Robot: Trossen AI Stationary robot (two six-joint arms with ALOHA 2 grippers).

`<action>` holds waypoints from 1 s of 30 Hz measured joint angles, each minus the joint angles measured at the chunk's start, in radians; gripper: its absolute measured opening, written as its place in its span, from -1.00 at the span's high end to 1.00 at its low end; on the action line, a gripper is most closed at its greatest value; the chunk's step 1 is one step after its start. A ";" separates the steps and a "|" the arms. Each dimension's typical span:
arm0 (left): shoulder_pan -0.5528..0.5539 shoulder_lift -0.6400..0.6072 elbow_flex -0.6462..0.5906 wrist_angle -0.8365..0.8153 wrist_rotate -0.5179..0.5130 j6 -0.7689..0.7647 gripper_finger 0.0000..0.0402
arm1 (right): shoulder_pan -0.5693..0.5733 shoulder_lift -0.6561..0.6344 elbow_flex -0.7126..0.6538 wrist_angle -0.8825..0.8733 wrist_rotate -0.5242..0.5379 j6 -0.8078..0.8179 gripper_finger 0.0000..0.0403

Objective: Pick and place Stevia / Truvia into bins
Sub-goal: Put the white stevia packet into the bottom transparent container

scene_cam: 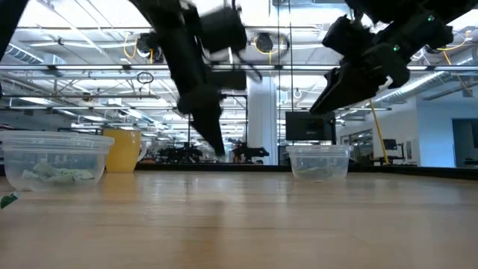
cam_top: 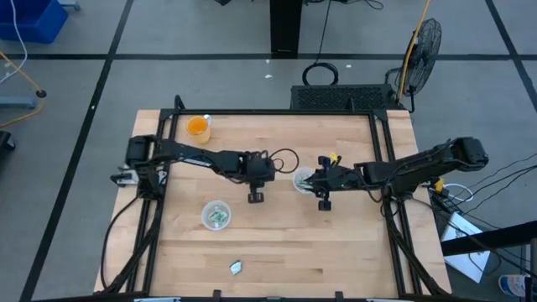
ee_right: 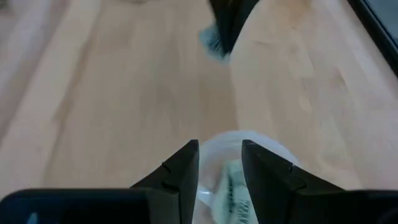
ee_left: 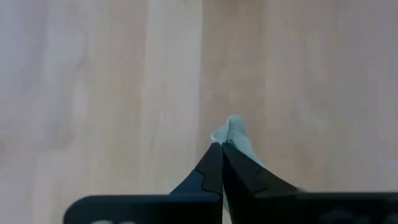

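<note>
My left gripper (cam_top: 258, 179) is shut on a pale green and white sachet (ee_left: 235, 132) over bare wood at the table's middle; the sachet also shows in the right wrist view (ee_right: 212, 41). My right gripper (cam_top: 305, 179) is open and empty, just above a clear cup (ee_right: 244, 163) that holds sachets and stands on the table right of centre (scene_cam: 319, 162). A second clear cup (cam_top: 216, 216) with several sachets stands near left of centre (scene_cam: 52, 161). One loose sachet (cam_top: 237, 268) lies flat near the table's front edge. My left gripper pinches the sachet between its two fingertips (ee_left: 217, 163). The sachet's free end (ee_left: 236, 124) sticks out past the tips. The fingers point down, slanting toward the table's right. The sachet appears lifted clear of the wood.
A cup of orange contents (cam_top: 198, 127) stands at the far left of the table, and also shows in the low view (scene_cam: 123, 149). Black frame rails (cam_top: 394, 201) run along the table's sides. Bare wood lies between the two clear cups.
</note>
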 joint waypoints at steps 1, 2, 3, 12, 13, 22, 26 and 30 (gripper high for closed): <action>-0.015 -0.026 0.006 -0.021 -0.014 -0.009 0.98 | 0.010 0.000 0.000 0.002 0.000 -0.001 0.43; -0.031 -0.054 0.009 -0.048 -0.027 -0.021 0.97 | 0.020 0.000 0.000 0.003 0.000 -0.003 0.43; -0.047 -0.083 0.009 -0.075 -0.040 -0.040 0.97 | 0.028 0.000 0.000 0.004 0.000 -0.005 0.43; -0.290 -0.297 0.008 -0.348 -0.150 -0.482 0.98 | 0.046 -0.003 0.000 0.215 0.000 -0.210 0.43; -0.323 -0.297 0.006 -0.366 -0.176 -0.547 0.99 | 0.043 -0.003 0.000 0.240 0.000 -0.211 0.43; -0.557 -0.236 -0.080 -0.454 -0.265 -1.029 0.98 | 0.007 -0.002 0.000 0.420 -0.001 -0.239 0.43; -0.591 -0.230 -0.159 -0.452 -0.255 -1.184 0.95 | -0.014 -0.002 0.000 0.466 -0.001 -0.241 0.43; -0.595 -0.231 -0.237 -0.451 -0.225 -1.311 0.91 | -0.028 -0.002 0.000 0.510 -0.001 -0.241 0.43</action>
